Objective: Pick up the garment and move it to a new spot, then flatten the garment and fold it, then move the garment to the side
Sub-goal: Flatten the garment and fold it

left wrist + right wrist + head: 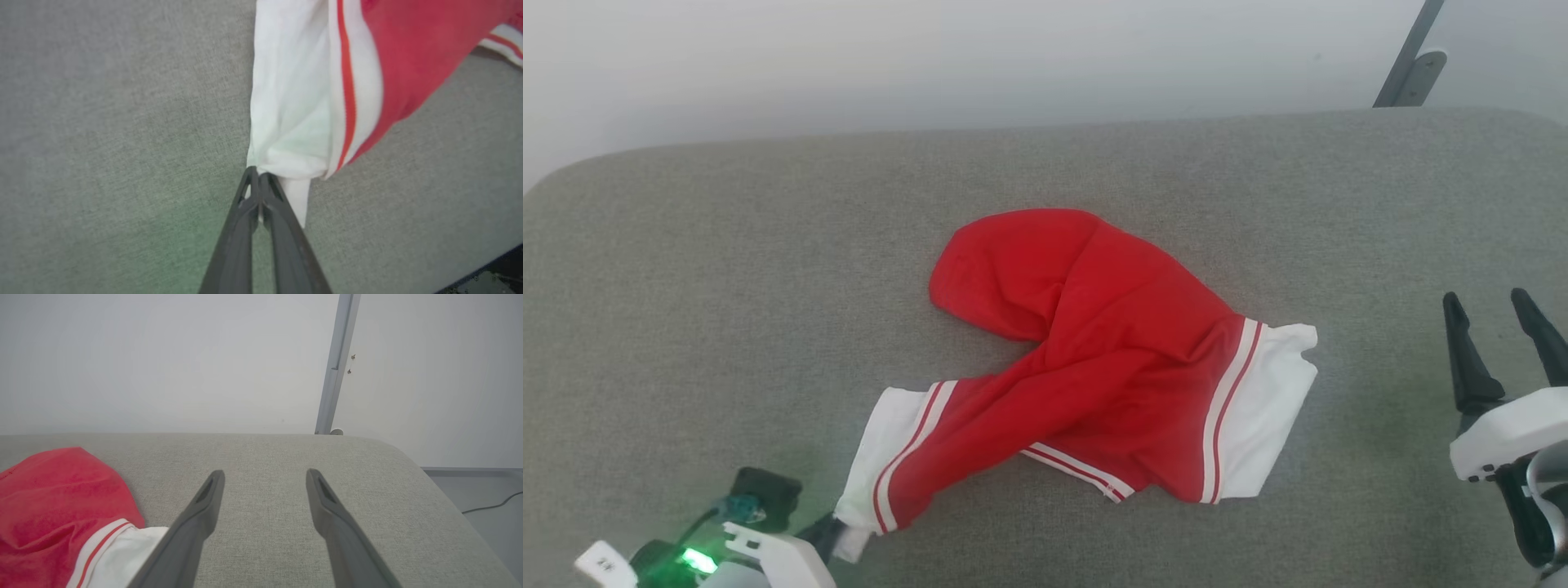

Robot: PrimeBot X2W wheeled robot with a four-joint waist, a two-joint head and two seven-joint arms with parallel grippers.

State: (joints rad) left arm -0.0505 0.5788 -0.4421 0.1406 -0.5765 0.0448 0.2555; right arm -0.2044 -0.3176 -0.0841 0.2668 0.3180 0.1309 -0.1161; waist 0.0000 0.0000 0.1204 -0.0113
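The red garment (pixel 1111 351) lies crumpled in the middle of the grey padded surface, its two white cuff panels spread toward the front left and the right. My left gripper (pixel 837 535) sits at the front left, shut on the corner of the left white cuff; in the left wrist view the fingertips (pixel 258 179) pinch the white cloth (pixel 290 122). My right gripper (pixel 1499 310) hovers open at the far right, apart from the right cuff (pixel 1270 416). The right wrist view has the open right gripper (pixel 265 479) beside the garment (pixel 61 506).
The grey upholstered surface (pixel 727 286) spans the view, its rounded far edge meeting a pale wall. A grey metal post (pixel 1409 57) stands behind the far right corner. In the right wrist view, floor and a cable (pixel 486 506) lie beyond the right edge.
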